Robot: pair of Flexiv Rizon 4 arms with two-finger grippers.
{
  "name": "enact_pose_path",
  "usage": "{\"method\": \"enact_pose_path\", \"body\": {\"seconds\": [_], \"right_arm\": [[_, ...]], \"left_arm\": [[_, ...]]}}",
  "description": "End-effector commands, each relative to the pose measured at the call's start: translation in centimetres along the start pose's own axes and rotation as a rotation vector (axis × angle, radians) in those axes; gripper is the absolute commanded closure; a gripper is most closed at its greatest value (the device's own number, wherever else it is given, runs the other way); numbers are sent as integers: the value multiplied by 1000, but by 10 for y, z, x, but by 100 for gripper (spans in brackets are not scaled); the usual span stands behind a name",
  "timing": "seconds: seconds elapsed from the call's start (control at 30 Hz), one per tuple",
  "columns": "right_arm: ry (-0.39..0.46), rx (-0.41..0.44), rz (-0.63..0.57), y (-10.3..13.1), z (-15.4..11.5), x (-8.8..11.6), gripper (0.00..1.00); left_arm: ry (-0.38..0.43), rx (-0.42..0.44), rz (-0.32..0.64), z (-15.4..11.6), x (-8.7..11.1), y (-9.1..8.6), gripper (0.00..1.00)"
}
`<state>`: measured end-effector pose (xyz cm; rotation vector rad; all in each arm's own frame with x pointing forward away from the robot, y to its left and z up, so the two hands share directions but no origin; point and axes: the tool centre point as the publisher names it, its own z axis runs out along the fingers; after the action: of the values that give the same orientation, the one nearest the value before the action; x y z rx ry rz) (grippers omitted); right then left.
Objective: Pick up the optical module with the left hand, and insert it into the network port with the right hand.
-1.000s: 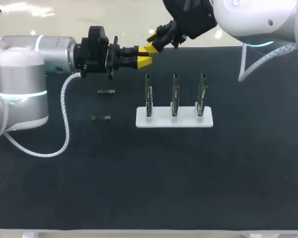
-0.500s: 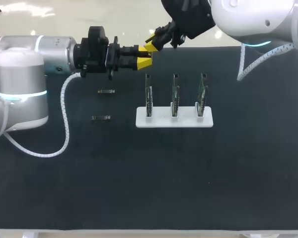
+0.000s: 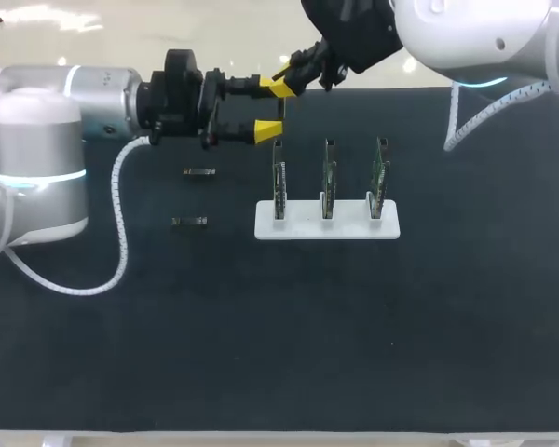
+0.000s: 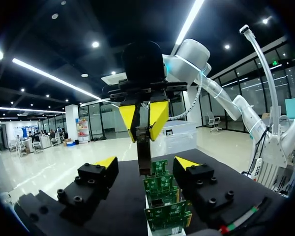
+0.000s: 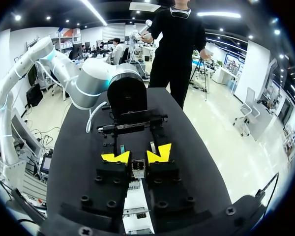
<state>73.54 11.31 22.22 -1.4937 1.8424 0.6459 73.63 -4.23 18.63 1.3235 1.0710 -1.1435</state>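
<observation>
When checking the head view, find left gripper [image 3: 268,109] spread wide and empty beside right gripper [image 3: 287,82], any load there hidden. Turning to the left wrist view, see optical module [image 4: 144,152], slim dark bar, pinched at one end by the right's tips, near circuit boards [image 4: 160,186]. Right wrist view: clamped between both fingers. Probably light, rigid, slick; hold by flat sides. Cannot discern network port.

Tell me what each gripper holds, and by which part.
The right gripper holds the module by one end, a finger on each side; the rest sticks out past the tips. The left gripper is open and holds nothing.
</observation>
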Motion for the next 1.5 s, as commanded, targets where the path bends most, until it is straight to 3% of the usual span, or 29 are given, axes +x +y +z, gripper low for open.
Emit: {"method": "enact_pose_path", "body": {"seconds": [0.03, 0.43, 0.9, 1.03, 1.5], "right_arm": [[2, -3, 2, -1, 0, -1, 100], [2, 0, -5, -4, 3, 1, 100], [4, -15, -18, -7, 1, 1, 100], [10, -7, -17, -6, 3, -1, 100], [20, -11, -35, -5, 6, -4, 100]], "left_arm": [[59, 0, 3, -24, -6, 0, 0], [299, 31, 60, -92, 2, 13, 0], [511, 132, -36, -127, -12, 7, 0], [545, 139, -49, -130, -14, 5, 0], [540, 147, -58, -131, -15, 4, 0]]}}
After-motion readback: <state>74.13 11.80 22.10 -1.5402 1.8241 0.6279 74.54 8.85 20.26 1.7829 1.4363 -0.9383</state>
